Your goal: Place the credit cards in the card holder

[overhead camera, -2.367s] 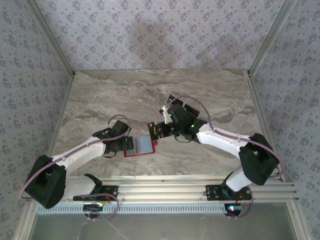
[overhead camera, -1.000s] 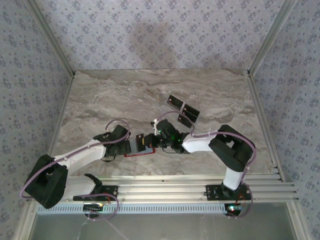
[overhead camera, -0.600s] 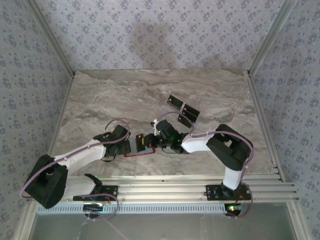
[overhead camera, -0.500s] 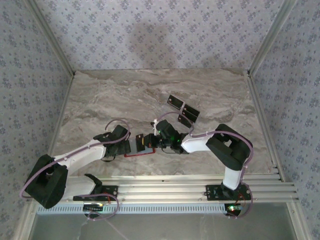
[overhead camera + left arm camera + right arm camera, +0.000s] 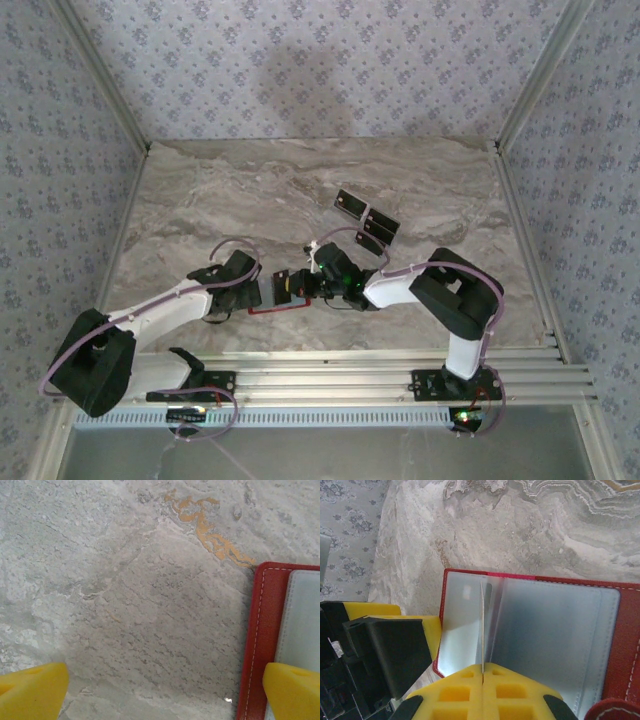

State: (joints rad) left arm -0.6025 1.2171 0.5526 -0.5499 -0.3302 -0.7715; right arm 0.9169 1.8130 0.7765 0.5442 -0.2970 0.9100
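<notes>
The red card holder (image 5: 626, 630) lies open on the marble, its pale grey sleeves facing up. My right gripper (image 5: 482, 672) is shut on a credit card (image 5: 482, 625), seen edge-on, whose far edge reaches down into the holder's fold. My left gripper (image 5: 162, 692) stands open over the holder's left edge (image 5: 257, 630), one yellow fingertip (image 5: 292, 690) over the red border and the other over bare marble. From above, both grippers meet at the card holder (image 5: 272, 308). Four more dark credit cards (image 5: 366, 222) lie further back, right of centre.
A grey marble tabletop (image 5: 220, 190) is walled by patterned panels at the back and both sides. An aluminium rail (image 5: 330, 380) runs along the near edge. Open marble lies behind and to the left of the holder.
The right arm has folded in and brought its card low over the open holder. Over the last second both grippers have barely shifted.
</notes>
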